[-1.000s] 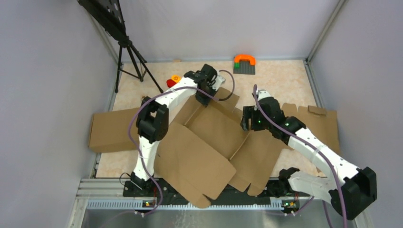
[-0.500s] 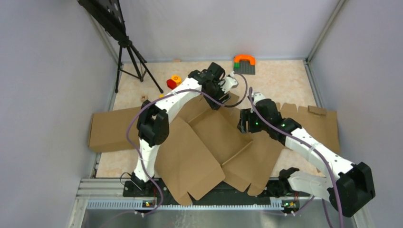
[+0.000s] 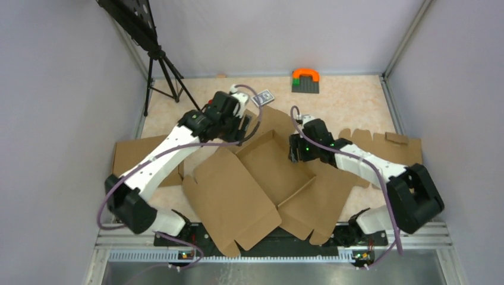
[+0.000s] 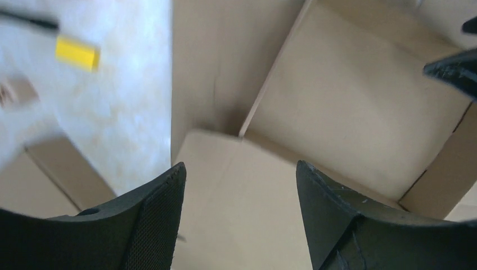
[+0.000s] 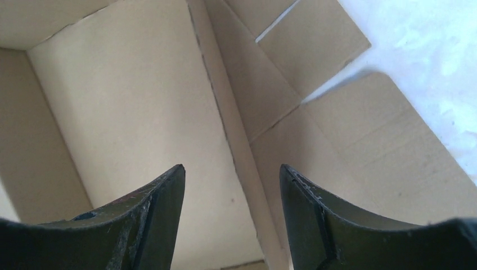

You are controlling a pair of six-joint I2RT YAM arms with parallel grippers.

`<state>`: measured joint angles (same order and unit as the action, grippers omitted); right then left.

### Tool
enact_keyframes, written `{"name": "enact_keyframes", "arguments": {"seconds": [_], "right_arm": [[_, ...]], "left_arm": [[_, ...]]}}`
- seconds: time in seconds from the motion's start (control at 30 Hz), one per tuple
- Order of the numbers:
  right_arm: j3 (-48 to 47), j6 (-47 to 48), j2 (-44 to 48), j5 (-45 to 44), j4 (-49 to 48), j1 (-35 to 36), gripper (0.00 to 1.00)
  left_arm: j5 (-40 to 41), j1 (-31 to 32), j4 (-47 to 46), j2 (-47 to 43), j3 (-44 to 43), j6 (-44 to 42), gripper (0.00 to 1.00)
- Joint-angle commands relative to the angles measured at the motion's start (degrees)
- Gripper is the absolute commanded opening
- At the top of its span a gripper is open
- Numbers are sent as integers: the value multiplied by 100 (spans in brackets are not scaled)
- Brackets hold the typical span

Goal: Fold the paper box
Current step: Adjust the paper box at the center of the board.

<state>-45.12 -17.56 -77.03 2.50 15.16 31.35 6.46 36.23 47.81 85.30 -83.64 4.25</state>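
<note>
On the table (image 3: 350,101), the box (image 3: 270,163) is lying half-folded while the left fingers (image 4: 163,197) and right fingers (image 5: 163,191) are hovering spread and empty over it, so its unsupported walls are risking springing flat; 1 second earlier the left fingers were pressing together at the far wall.

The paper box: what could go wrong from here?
Both the left gripper and right gripper are open above the box, so its raised walls may fall flat. Its near flap lies over the base rail; a push could slide it off.
</note>
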Motion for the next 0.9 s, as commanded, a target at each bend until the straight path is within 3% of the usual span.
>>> {"name": "enact_keyframes", "arguments": {"seconds": [0.0,0.27,0.37,0.5,0.67,0.87], "right_arm": [[-678,252,-587,-383,-310,43,61],[-1069,501,-1129,-481,-286,341,45],[-1095,525,-1211,-631,-264,443,42],[-1048,551,-1235,-638,-294,497,40],[-1064,590,-1277,-598,-304,547,30],[-1158,679,-1426,-429,-259,624,21]], "left_arm": [[172,-394,-18,-898,1160,1427,71],[-276,-1138,-278,-2342,3060,2114,68],[-693,-1295,-513,-2467,3545,2294,61],[-896,-1309,-117,-2359,3608,2487,55],[-802,-1311,-247,-2847,3745,2591,58],[-942,-1311,-88,-2600,3583,2506,58]]}}
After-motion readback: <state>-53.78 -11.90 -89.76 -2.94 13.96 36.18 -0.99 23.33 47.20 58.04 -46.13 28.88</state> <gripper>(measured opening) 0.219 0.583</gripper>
